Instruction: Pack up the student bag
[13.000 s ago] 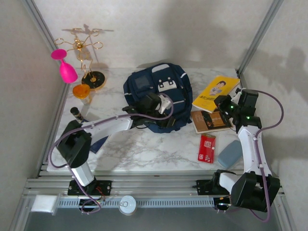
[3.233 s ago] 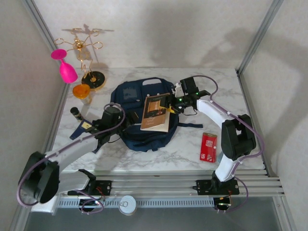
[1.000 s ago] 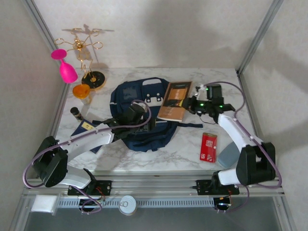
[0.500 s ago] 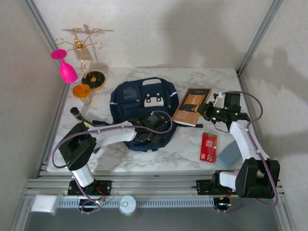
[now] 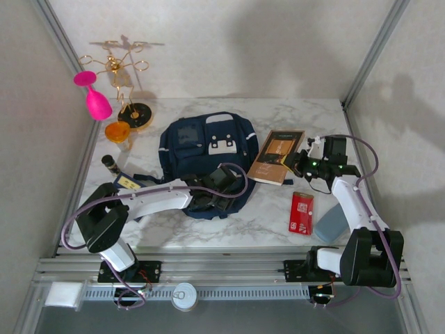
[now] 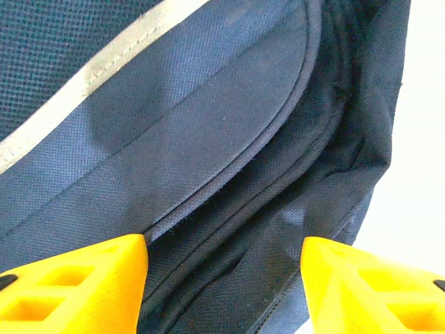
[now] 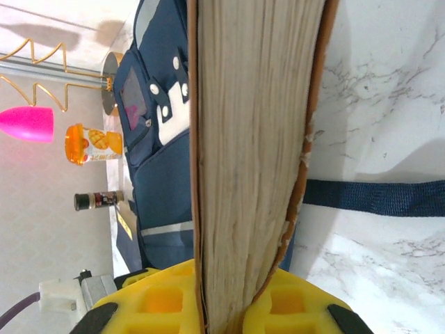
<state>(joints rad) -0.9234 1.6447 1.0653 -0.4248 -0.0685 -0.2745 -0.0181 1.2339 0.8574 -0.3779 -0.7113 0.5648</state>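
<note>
marble table [image 5: 236, 224], student bag [image 5: 198, 142] under left gripper [image 5: 222, 189]

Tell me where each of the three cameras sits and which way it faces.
Top external: above and behind the arm bases, looking down at the white marbled table; both arms show, the left gripper at the navy-blue fabric backpack, the right gripper holding the brown-covered book.
Left wrist: close over the backpack's fabric, between its own yellow fingers.
Right wrist: along the book's page edge toward the backpack; its yellow fingers clamp the book.
All three share the backpack.
</note>
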